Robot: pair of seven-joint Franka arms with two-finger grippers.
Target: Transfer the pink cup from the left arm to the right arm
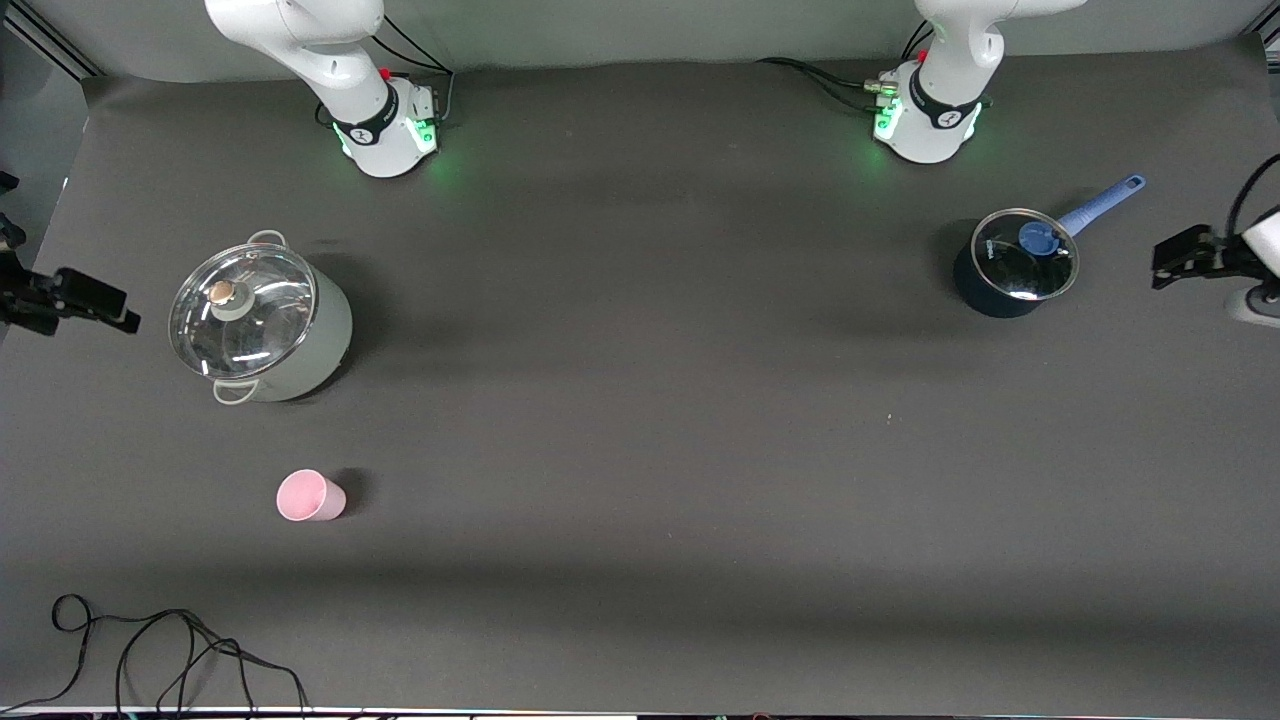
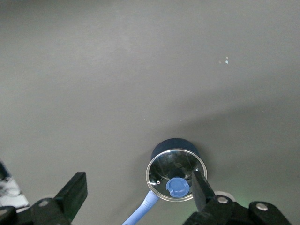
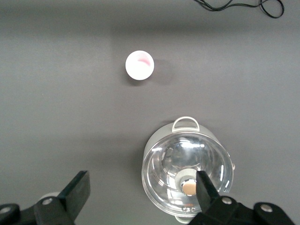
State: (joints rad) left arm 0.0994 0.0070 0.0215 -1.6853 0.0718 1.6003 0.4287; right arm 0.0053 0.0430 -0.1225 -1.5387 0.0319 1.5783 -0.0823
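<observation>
While the front view misses both my pincers, wrist views show left pincer [image 2: 136, 192] and right pincer [image 3: 143, 190] spread, empty; pink cup [image 1: 310, 496] upright on surface [image 1: 640, 450] near the right arm's front corner.

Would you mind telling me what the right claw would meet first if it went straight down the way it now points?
Probably bare table. The open right claw points down beside the large lidded pot, whose rim lies close to that line, so depth leaves doubt. The pink cup stands well clear.

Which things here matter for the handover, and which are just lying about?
Job: pink cup, upright on the table; left gripper, open; right gripper, open.
Lying about: grey lidded pot; blue saucepan; black cable.
</observation>
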